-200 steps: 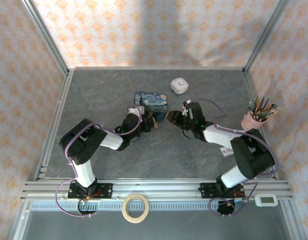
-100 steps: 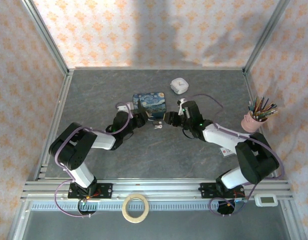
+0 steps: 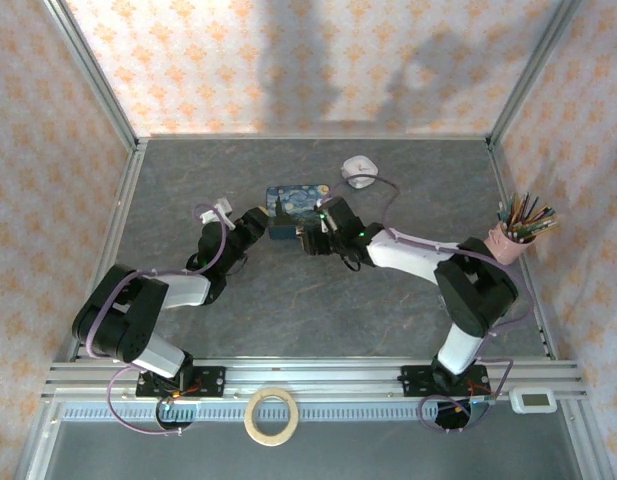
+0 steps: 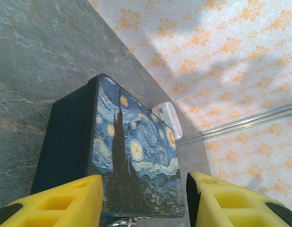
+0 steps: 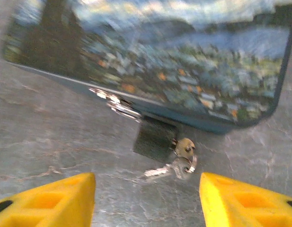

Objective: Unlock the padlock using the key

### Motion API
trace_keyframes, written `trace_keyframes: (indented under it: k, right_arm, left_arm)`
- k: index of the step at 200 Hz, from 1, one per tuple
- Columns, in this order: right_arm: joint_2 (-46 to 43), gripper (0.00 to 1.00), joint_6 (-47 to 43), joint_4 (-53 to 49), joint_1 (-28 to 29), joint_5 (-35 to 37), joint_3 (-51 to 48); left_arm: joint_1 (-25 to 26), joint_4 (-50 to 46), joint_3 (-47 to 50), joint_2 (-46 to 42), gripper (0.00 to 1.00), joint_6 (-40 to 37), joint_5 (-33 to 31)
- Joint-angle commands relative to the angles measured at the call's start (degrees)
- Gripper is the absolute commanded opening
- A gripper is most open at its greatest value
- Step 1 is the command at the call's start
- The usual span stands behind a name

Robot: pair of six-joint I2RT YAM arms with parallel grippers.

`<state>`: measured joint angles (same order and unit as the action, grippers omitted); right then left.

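- The right gripper [image 5: 146, 187] hovers low over the counter [image 5: 51, 137]. Its fingers are spread wide with nothing between them.
- Just beyond them, the padlock [image 5: 154, 137] rests on the counter against the near side of the blue tin [image 5: 183, 61], seemingly hooked to the tin's metal hasp [image 5: 115, 105].
- The key [image 5: 163, 172] lies flat on the counter, touching the padlock's lower right corner. Blur hides whether any key sits in the keyhole.
- The left gripper [image 4: 143, 191] is at the tin's left end. Its fingers are spread and grip nothing, and the painted lid stretches away ahead of them.
- Farther back, a white case [image 3: 359, 172] sits just behind the tin.
- Risk: the key is tiny and flat, so closing on it could catch the padlock too or skid the key under the tin. With neither padlock nor tin held, any push would likely shove both along.
- Change: 1 second ago the 2 grippers met close together at the tin's near edge. Since then the left arm has swung out leftward and the right has reached across toward the middle. The tin seems to sit a little squarer.
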<state>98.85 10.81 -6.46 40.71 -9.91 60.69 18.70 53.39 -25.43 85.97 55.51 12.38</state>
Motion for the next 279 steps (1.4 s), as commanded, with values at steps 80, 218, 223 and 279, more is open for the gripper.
trace_keyframes:
  k: [80, 218, 223, 279]
  right_arm:
    - [11.00, 0.71, 16.45, -4.42, 3.30, 10.88, 7.37]
    - [14.46, 0.24, 6.93, 0.39, 3.33, 15.48, 6.35]
    - [13.94, 0.23, 5.86, 1.38, 3.32, 15.85, 5.85]
    - [11.05, 0.21, -0.44, 5.73, 1.84, 15.54, 4.12]
  left_arm:
    - [-0.41, 9.33, 4.97, 1.10, 0.48, 3.20, -0.43]
    - [-4.11, 19.37, 10.47, 3.90, 0.47, 7.18, 3.45]
    - [-4.19, 19.91, 10.65, 4.08, 0.47, 7.37, 3.58]
    - [-4.63, 24.70, 12.50, 5.60, 0.47, 8.98, 4.88]
